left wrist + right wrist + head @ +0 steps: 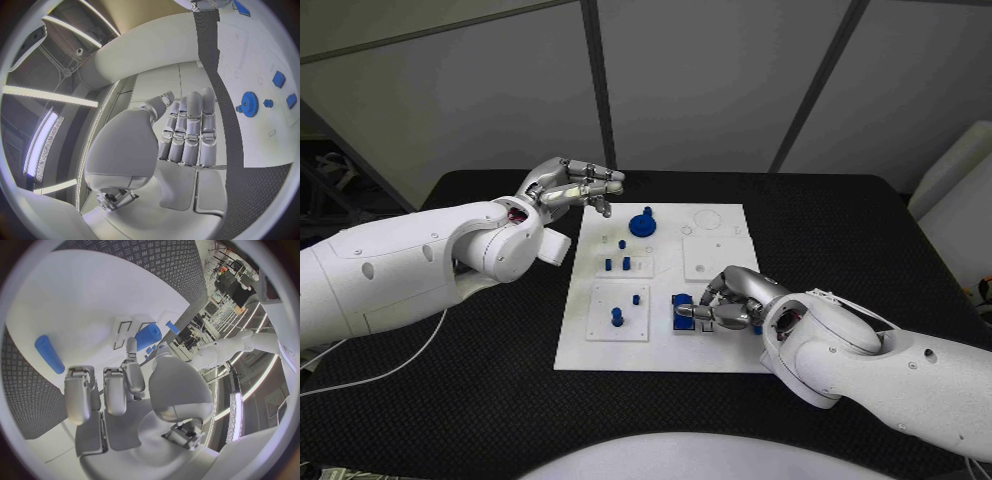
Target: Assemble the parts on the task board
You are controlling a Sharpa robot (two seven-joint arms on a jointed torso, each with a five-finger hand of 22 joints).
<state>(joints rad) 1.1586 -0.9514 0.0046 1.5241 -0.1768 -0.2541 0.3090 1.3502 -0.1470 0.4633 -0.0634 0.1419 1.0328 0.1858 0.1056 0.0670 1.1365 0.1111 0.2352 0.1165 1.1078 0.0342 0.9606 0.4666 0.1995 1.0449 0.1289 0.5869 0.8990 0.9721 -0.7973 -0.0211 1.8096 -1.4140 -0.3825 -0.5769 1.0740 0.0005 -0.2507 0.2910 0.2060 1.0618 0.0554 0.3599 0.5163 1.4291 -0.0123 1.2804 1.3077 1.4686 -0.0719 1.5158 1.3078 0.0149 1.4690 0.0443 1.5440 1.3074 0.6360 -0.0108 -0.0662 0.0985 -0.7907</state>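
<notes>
The right robot hand (730,300) hovers well above the near right part of the task board (661,350), fingers curled above a blue block-shaped part (684,312) that stands at the board's near middle; the right wrist view shows a blue cylinder-like part (147,336) just past its fingertips (132,346), but whether the hand actually grips it or is only near it I cannot tell. That same view also shows a blue bar (49,354) lying on the white surface, off to the side of the hand.

Just left of the block — on a raised white square in the board's near left quarter — stand two small blue pegs (617,316). Farther back, another raised square carries a short row of upright blue pins (626,264). Beyond those, toward the far edge, lies a blue gear (642,224) with a knob on top.

The left robot hand (571,187) hangs above the board's far left corner, fingers stretched out side by side and holding nothing — released. The board rests in the middle of the black table (473,400).
</notes>
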